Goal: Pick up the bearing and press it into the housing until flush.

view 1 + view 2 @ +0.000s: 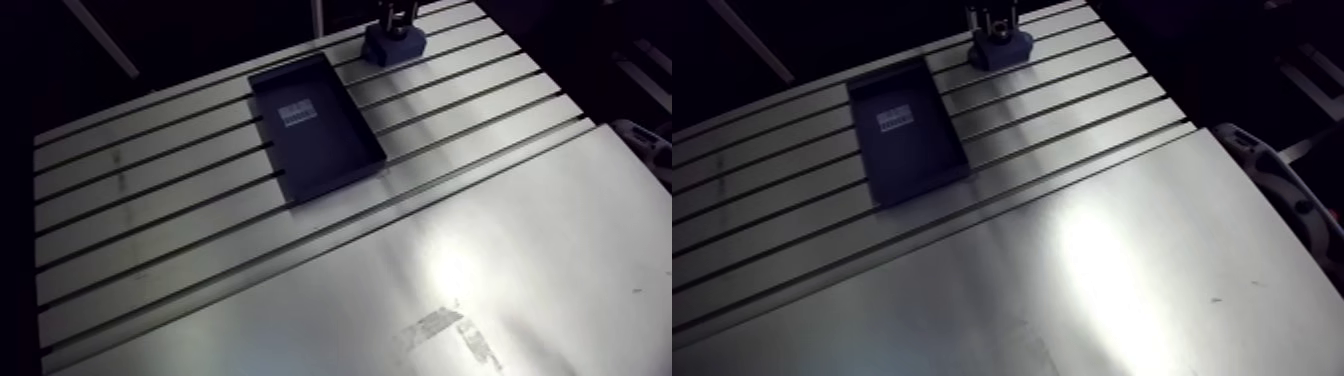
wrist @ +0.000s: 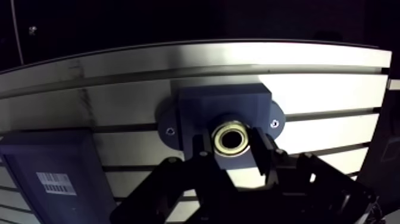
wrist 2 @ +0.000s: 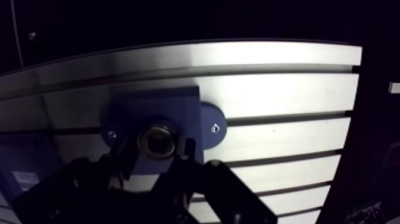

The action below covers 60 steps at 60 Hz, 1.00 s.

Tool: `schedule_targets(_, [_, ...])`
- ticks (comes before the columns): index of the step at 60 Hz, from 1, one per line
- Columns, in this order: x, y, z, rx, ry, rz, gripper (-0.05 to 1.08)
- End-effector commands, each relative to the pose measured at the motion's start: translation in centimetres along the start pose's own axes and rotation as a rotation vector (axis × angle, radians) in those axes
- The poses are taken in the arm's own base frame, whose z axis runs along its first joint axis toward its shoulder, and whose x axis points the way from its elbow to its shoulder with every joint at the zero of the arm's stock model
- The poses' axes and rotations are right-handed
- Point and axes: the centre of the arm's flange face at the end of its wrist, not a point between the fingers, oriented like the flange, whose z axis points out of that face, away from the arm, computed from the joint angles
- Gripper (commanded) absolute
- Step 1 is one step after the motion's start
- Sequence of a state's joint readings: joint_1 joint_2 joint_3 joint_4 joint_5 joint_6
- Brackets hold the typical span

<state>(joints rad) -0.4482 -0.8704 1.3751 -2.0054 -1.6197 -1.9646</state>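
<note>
So the pincer (image 2: 232, 143) is right down on the blue housing (image 2: 223, 101) and it's pinching the bearing (image 2: 231, 138). There's a dark finger (image 2: 262, 156) snug against each side of that shiny metal ring, at least as far as I can make out from the wrist view. The bearing sits right at the round bore in the middle of the housing block. No clue whether it's all the way in or still a bit proud, since the fingers cover the edges.

The housing itself is a chunky blue block with a rounded ear on each side, and each ear has a little screw (image 2: 274, 123) in it. It sits flat on the slotted aluminium table (image 1: 150, 200), close to the table's far edge.

Just off to one side of the housing is a shallow dark-blue rectangular tray (image 1: 318, 125), lying across several of the slots, near the housing but not touching it. It has a small white label (image 1: 298, 110) stuck on its floor that looks like a barcode, too small to read.

On the near side of the slots the table turns into a smooth metal sheet (image 1: 520, 260) with a big glare patch and some scuff marks (image 1: 450, 330).
</note>
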Motion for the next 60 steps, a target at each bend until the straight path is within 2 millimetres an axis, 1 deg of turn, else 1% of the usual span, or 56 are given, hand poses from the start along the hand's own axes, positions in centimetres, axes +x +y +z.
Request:
schedule_targets(1, [-0.07,-0.15,0.05,0.001,-0.002,-0.001,0.62])
schedule_targets(60, [0.01,-0.14,0.57,0.002,-0.009,-0.002,0.62])
